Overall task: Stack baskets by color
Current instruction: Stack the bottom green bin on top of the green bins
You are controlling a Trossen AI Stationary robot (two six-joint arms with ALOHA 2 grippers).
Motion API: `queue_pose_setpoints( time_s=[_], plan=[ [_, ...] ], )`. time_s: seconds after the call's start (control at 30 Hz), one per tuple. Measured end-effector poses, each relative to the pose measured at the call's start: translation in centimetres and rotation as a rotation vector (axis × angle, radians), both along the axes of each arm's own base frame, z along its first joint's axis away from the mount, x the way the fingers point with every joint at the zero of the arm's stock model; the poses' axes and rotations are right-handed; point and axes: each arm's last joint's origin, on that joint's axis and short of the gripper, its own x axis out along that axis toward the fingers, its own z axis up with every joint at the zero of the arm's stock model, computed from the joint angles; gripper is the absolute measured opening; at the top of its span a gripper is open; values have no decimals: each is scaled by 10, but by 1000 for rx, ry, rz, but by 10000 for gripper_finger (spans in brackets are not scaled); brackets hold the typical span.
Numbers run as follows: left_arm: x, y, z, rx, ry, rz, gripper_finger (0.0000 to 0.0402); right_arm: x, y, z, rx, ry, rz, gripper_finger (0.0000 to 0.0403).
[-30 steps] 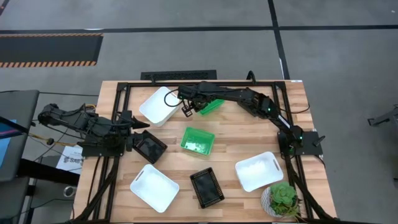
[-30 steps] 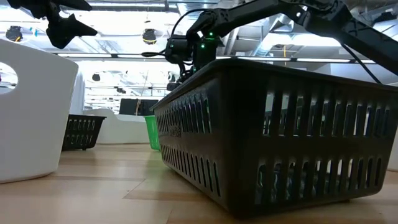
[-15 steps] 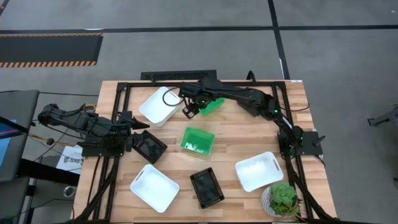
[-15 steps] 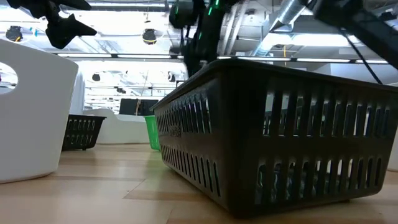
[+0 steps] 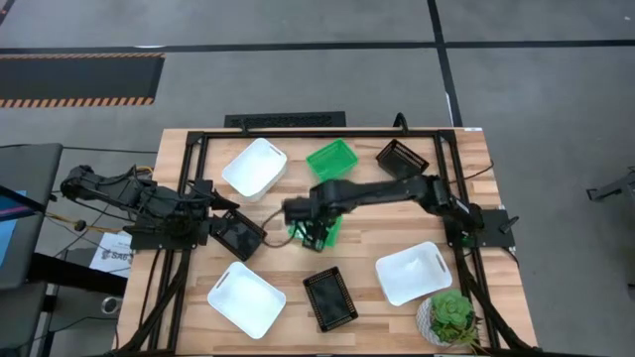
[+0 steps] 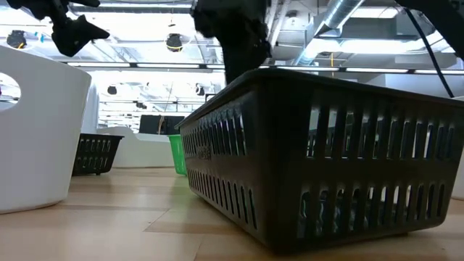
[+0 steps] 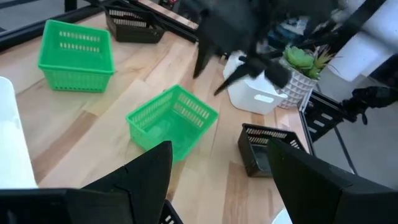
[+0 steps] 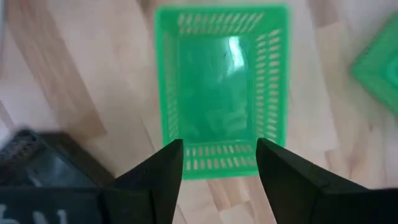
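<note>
Right pincer (image 5: 316, 230): held above the green basket at desk centre (image 5: 319, 224); fingers (image 8: 155, 180) spread apart, nothing between them; basket seen open-side up straight below in the right wrist view (image 8: 222, 87).
Left pincer (image 5: 220, 203): parked at the left side of the desk, beside a black basket (image 5: 238, 234); fingers (image 7: 140, 180) spread, empty.
Second green basket (image 5: 331, 159): set down at the far edge, between a white basket (image 5: 254, 168) and another black basket (image 5: 401, 157); seen upright in the left wrist view (image 7: 76, 55).
Near black basket (image 5: 329, 297): at the front edge, middle; fills the low view (image 6: 319, 156).
White baskets, front: one at front left (image 5: 245, 298), one at front right (image 5: 413, 272); well apart, the near black basket between them.
Stacking: no basket seen nested in another of its colour from above; each lies singly on the desk (image 5: 377, 213).
Potted plant (image 5: 451, 317): front right corner, just beside the front right white basket.
</note>
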Motion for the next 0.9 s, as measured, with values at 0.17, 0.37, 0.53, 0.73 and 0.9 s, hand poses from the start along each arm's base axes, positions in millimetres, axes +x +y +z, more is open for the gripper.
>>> queue_pose_setpoints(
  time_s=[0.17, 0.37, 0.53, 0.73, 0.9],
  plan=[
    [0, 0, 0, 6, 1, -2, 254, 0, -18, -31, -51, 42, -43, 221],
    [0, 0, 0, 13, 1, -5, 254, 4, -42, -46, -7, 9, -11, 220],
    [-1, 0, -2, 14, 18, -1, 254, 4, -54, -64, 14, 2, -8, 219],
    [-1, 1, -4, 6, 38, 5, 254, -1, -66, -78, 11, 36, -16, 217],
    [-1, 1, -4, 3, 39, 6, 254, -1, -69, -82, 7, 28, -7, 205]
  ],
)
